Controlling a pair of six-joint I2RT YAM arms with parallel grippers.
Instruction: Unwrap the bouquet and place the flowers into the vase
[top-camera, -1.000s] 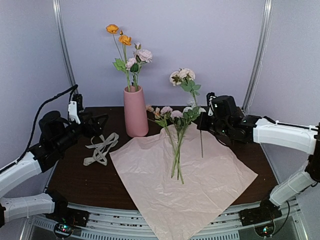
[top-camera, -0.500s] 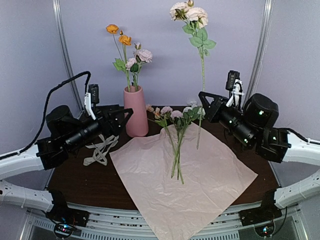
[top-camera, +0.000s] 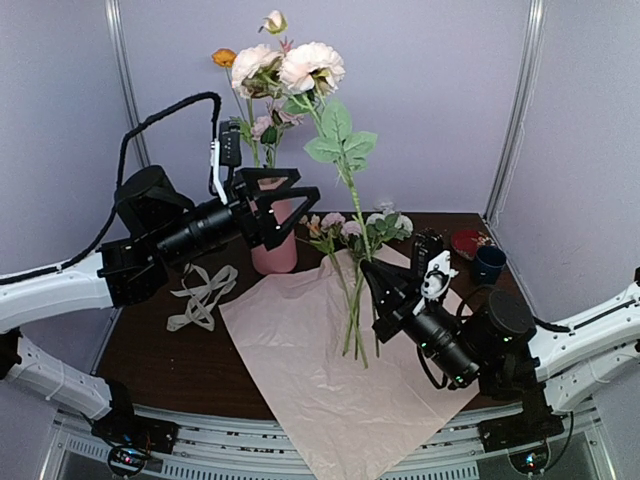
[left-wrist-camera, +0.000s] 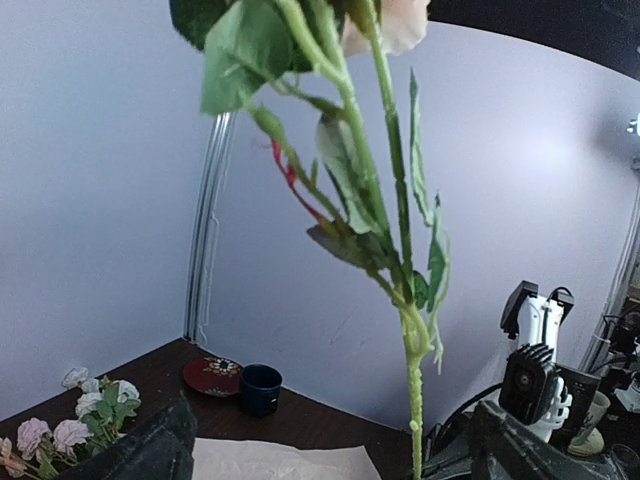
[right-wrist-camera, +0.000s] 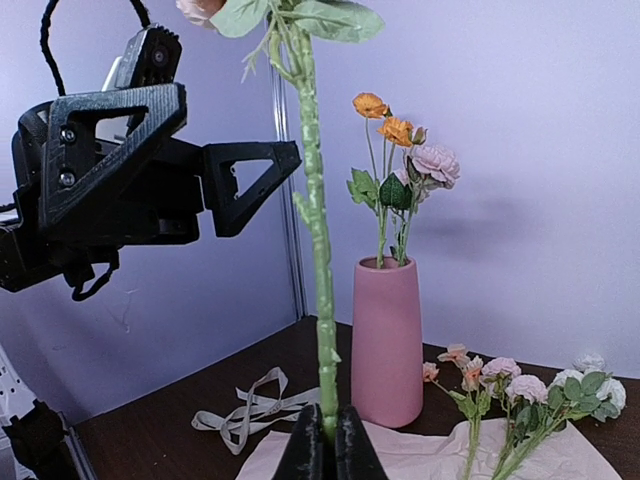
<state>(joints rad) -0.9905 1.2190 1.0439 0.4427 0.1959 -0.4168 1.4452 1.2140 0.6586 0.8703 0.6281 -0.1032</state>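
right wrist view: the right gripper (right-wrist-camera: 325, 442) pinches 1 flower (right-wrist-camera: 317, 250) by the lower middle of its stem, upright, likely offering it to the released left gripper (top-camera: 300, 190) alongside. the vase (right-wrist-camera: 388, 340) stands just behind.

Pale lilac back wall (top-camera: 440, 90), plain and matte, meets side walls of the same tint at two thin silvery metal uprights (top-camera: 128, 90); the light is soft and even, with only faint shadows on the walls; a dark brown table (top-camera: 170, 360) fills the corner; along its near edge run slotted aluminium rails (top-camera: 220, 440)
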